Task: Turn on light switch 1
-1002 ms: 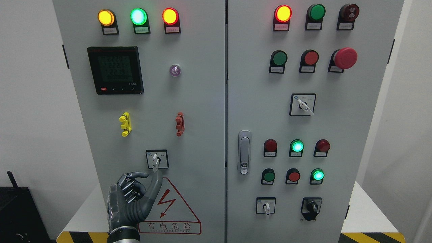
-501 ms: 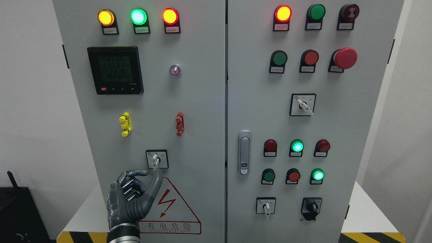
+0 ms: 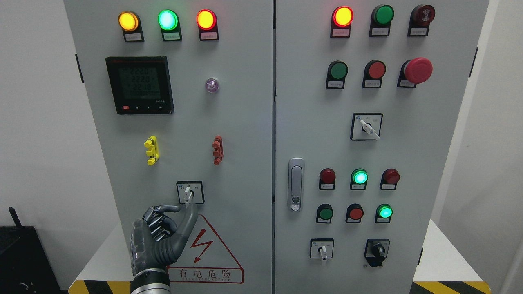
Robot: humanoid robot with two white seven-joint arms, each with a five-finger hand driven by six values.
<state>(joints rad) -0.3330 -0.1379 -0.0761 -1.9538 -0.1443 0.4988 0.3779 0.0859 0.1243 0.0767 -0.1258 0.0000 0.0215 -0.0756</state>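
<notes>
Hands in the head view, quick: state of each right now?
Left hand: fingers curled, thumb and index tips right under the switch lever; grip on it cannot be told.
Right hand: not in view.

The cabinet looks like matt grey painted metal. Its door handle is shiny chrome. The left hand has glossy dark plastic-looking fingers.

Bare panel around rotary switch; left hand just below.
</notes>
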